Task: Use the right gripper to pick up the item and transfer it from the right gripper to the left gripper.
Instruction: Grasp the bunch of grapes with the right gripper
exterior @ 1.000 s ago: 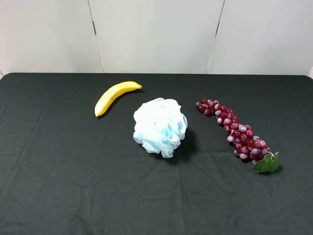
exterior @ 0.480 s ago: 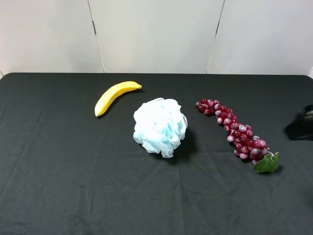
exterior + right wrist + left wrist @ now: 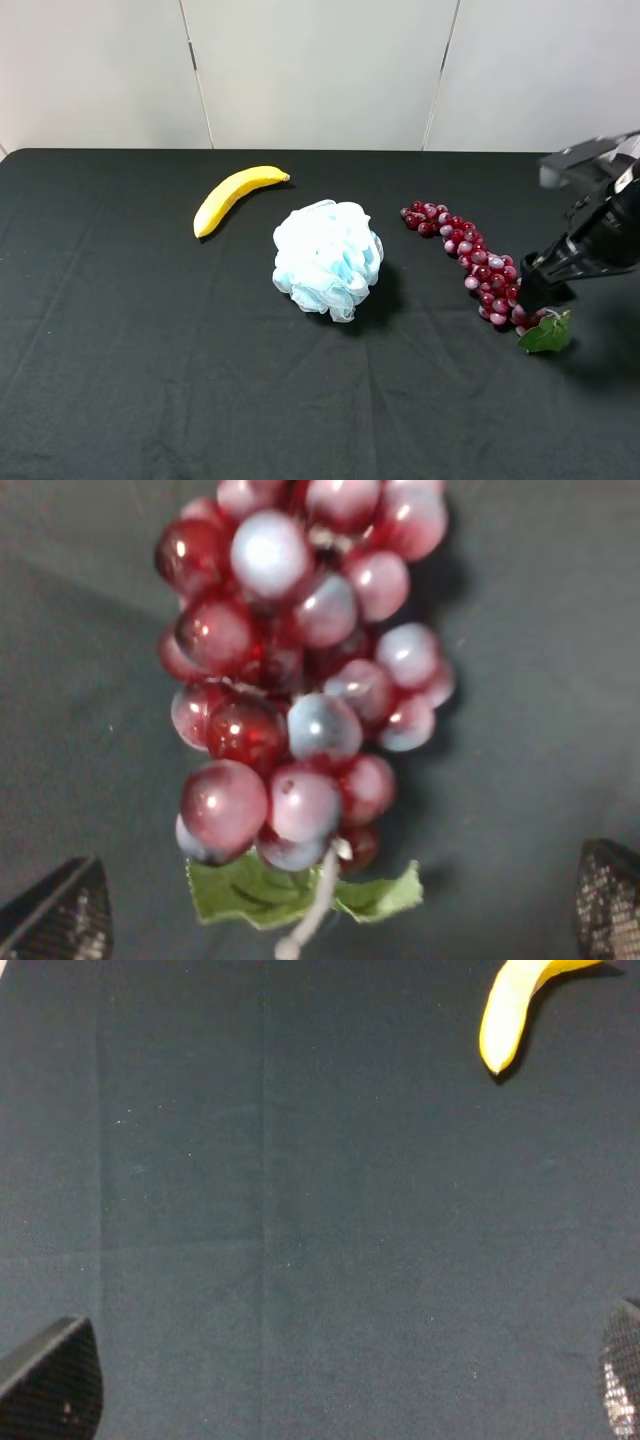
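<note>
Presently we list: grapes (image 3: 470,256), three o'clock of puff (image 3: 328,258); right gripper (image 3: 533,296), wide, at their five-o'clock end; left gripper (image 3: 320,1392), wide, empty.

**Surface finishes.** Grape bunch (image 3: 472,262) — glossy, smooth beads with bright highlights (plastic-looking); its leaf (image 3: 230,895) is matt and cloth-like. Table cover (image 3: 150,360): matt black cloth, faintly creased. Puff (image 3: 328,258): soft open mesh. Banana (image 3: 235,196): smooth, low sheen. Finger pads (image 3: 60,920) — dark, finely gridded.
</note>
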`<action>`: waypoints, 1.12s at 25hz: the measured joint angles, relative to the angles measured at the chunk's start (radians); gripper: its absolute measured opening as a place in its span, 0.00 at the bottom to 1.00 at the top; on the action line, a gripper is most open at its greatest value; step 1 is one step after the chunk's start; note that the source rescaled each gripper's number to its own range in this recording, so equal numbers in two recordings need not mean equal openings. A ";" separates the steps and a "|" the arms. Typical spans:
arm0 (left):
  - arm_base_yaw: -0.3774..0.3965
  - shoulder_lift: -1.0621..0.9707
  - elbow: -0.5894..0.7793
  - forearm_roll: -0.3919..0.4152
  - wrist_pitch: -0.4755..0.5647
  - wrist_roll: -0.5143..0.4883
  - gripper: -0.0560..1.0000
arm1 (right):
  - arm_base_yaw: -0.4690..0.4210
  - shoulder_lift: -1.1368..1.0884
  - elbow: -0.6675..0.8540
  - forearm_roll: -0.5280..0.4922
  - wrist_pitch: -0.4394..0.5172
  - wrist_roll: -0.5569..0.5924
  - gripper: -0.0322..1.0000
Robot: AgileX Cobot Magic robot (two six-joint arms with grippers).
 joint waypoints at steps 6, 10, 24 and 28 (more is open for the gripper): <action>0.000 0.000 0.000 0.000 0.000 0.000 0.99 | 0.000 0.096 0.000 0.045 -0.070 -0.044 1.00; 0.000 0.000 0.000 0.000 0.000 0.000 0.99 | 0.000 0.140 0.000 0.046 -0.124 -0.047 1.00; 0.000 0.000 0.000 0.000 0.000 0.000 0.99 | 0.000 0.242 0.000 0.043 -0.171 -0.048 0.83; 0.000 0.000 0.000 0.000 0.000 0.000 0.99 | 0.000 0.242 -0.001 0.042 -0.164 -0.047 0.06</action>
